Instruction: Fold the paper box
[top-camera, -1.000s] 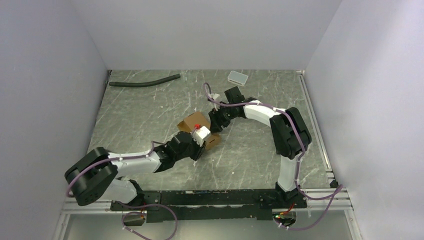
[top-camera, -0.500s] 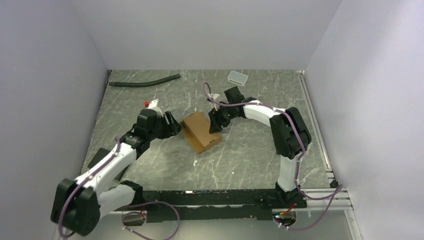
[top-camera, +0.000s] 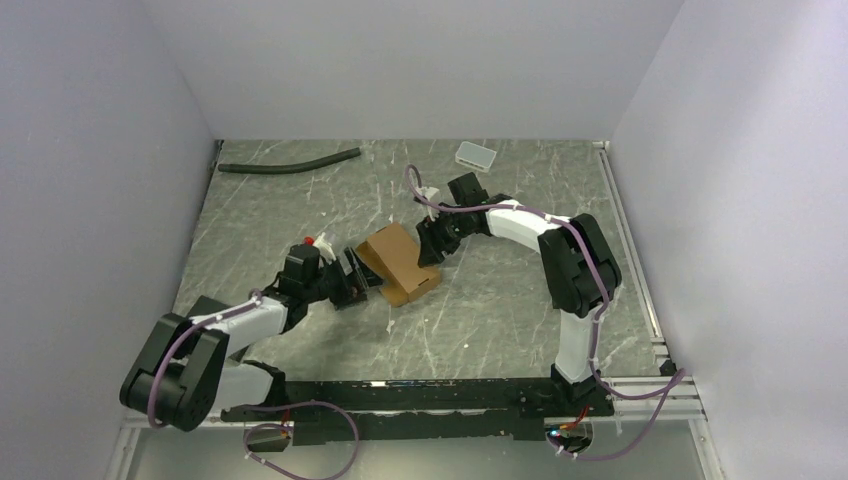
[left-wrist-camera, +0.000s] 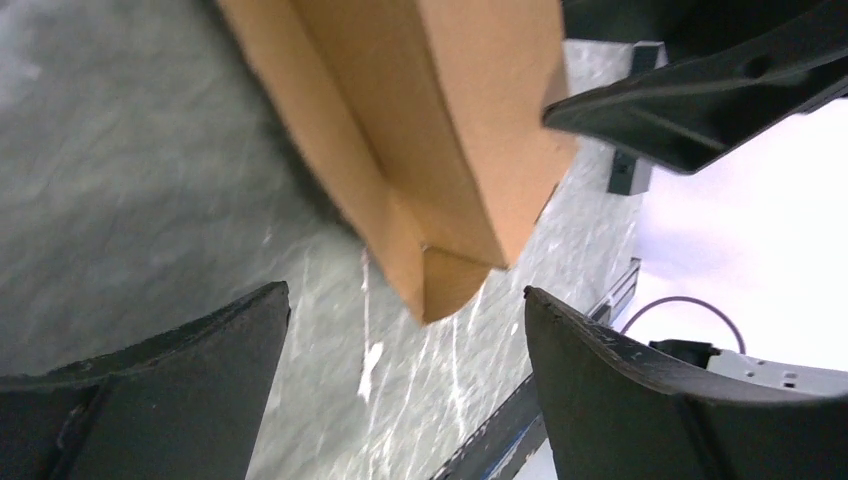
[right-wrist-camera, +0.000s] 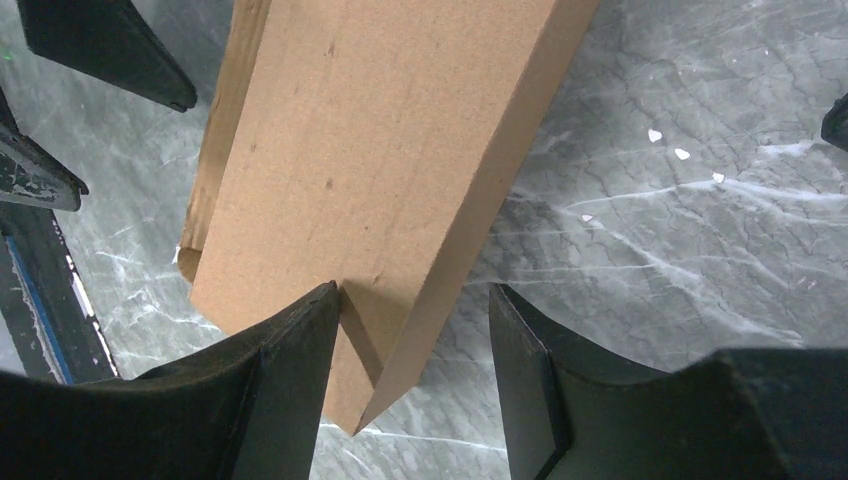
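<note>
box (top-camera: 400, 262) already carton-shaped; near end flap looks untucked. left claw (top-camera: 353, 278) wide open beside it. right claw (top-camera: 432, 247) at its right side, grip unclear.

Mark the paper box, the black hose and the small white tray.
paper box (top-camera: 396, 250): top external view, upper face.
black hose (top-camera: 290, 165): top external view, mid-length.
small white tray (top-camera: 475, 154): top external view, its middle.
</note>
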